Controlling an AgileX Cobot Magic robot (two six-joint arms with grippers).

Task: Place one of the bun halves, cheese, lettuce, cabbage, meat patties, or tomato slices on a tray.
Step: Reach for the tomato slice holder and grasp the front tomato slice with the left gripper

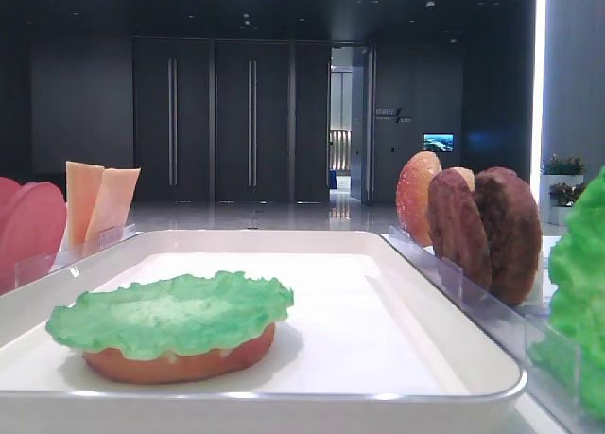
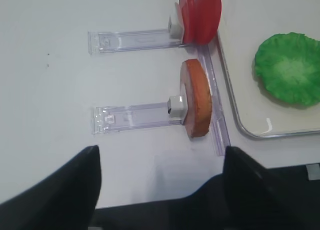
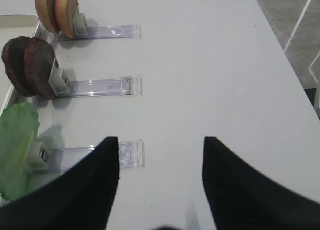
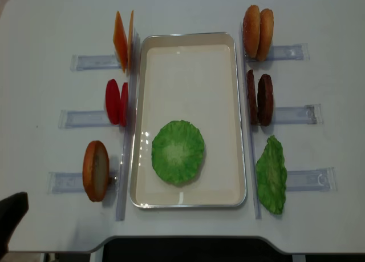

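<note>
The white tray (image 4: 188,73) lies mid-table. On its near half a green lettuce (image 4: 178,152) leaf rests on a bun half (image 1: 180,360). In the left racks stand cheese (image 4: 122,36), tomato slices (image 4: 116,101) and one bun half (image 4: 96,170). The right racks hold two bun halves (image 4: 258,32), meat patties (image 4: 259,99) and another lettuce leaf (image 4: 271,175). My left gripper (image 2: 160,160) hangs open and holds nothing, over bare table short of the racked bun half (image 2: 197,104). My right gripper (image 3: 160,145) is open too, above the table beside the lettuce rack's outer end.
Clear plastic racks (image 4: 296,115) stretch outward from both long sides of the tray. A black part of my left arm (image 4: 11,219) shows at the near left corner. The table's front edge (image 4: 182,239) runs close in front of the tray.
</note>
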